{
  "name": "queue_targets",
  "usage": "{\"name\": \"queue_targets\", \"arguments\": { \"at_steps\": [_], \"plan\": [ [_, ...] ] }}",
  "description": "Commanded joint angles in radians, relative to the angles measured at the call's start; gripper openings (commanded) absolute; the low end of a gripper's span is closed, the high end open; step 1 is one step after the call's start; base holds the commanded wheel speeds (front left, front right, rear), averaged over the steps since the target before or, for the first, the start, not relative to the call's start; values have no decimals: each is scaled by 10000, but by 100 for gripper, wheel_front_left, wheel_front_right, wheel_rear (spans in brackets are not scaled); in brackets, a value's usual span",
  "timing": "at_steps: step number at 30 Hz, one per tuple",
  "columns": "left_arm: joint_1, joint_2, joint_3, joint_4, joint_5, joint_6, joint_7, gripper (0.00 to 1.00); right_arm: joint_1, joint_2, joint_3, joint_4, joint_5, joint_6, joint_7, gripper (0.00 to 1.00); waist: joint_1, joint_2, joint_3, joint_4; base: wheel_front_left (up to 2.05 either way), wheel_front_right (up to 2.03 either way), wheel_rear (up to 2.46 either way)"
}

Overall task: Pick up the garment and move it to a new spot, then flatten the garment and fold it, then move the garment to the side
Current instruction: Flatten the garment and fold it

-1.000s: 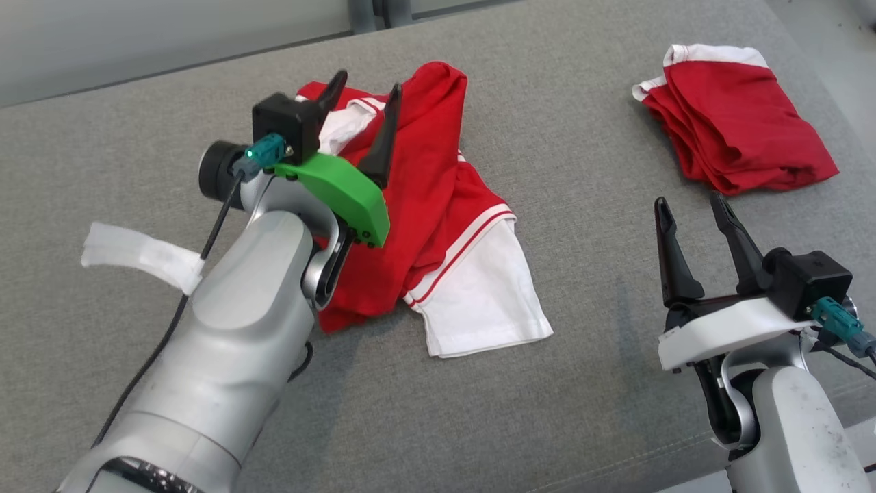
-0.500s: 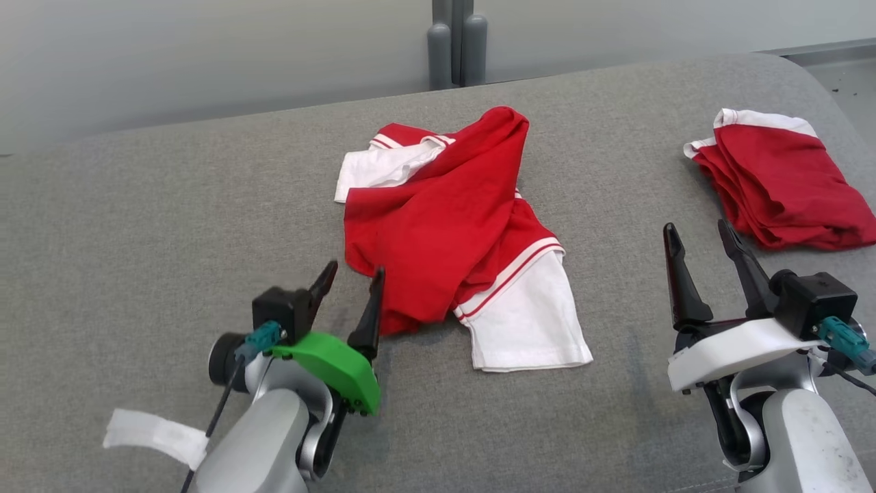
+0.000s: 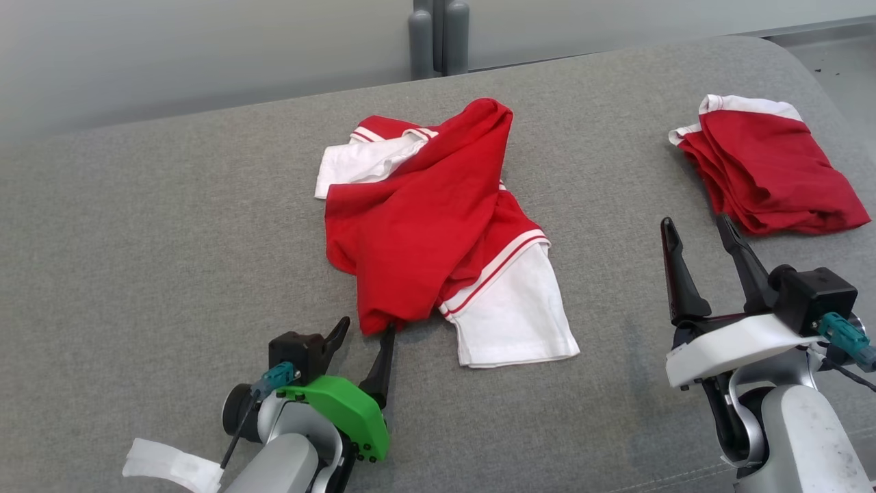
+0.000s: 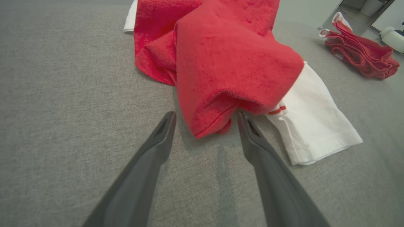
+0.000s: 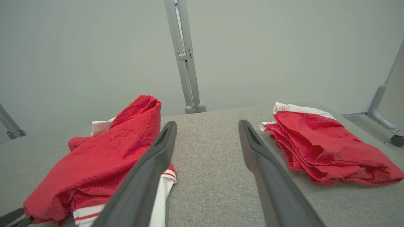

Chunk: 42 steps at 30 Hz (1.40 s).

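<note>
The pick-up is judged in hand: the crumpled, soft red-and-white knit garment is bunched mid-way on the grey woven cushioned surface, its limp near corner at the tips of the wide-open left gripper, the right gripper likewise agape and empty, so closing there is called for.

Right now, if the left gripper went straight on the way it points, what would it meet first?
Likely the crumpled garment, its red fold just ahead of the open left gripper.
</note>
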<state>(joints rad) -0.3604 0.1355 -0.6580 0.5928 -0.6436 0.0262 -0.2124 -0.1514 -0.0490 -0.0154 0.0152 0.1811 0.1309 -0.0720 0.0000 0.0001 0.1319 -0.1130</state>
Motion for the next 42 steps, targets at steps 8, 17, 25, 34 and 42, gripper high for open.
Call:
{"name": "queue_targets", "arguments": {
  "at_steps": [8, 17, 25, 34, 42],
  "plan": [
    [-379, -211, 357, 797, -468, -269, -223, 94, -146, -29, -118, -83, -73, -2, -1, 100, 0, -1, 238, -500, 0, 0, 0],
    [-1036, -287, 874, 1577, -533, -624, -499, 0, -142, -29, -244, -162, -131, -2, 55, 100, 0, -1, 212, -488, 0, 0, 0],
    [-1742, 765, 1738, 454, 711, -22, -533, 0, 44, -29, -394, -129, 28, -3, -68, 100, 0, -1, 77, -142, 0, 0, 0],
    [-1393, 2182, 2035, -1282, 2059, 1096, -527, 0, 117, -29, -306, 96, 239, -2, -261, 100, 0, -1, -2, 114, 0, 0, 0],
    [58, 2440, 2292, -1575, 1731, 1664, -424, 0, 73, -30, -301, 216, 239, -2, -311, 100, 0, -1, 105, 204, 0, 0, 0]
  ]
}}
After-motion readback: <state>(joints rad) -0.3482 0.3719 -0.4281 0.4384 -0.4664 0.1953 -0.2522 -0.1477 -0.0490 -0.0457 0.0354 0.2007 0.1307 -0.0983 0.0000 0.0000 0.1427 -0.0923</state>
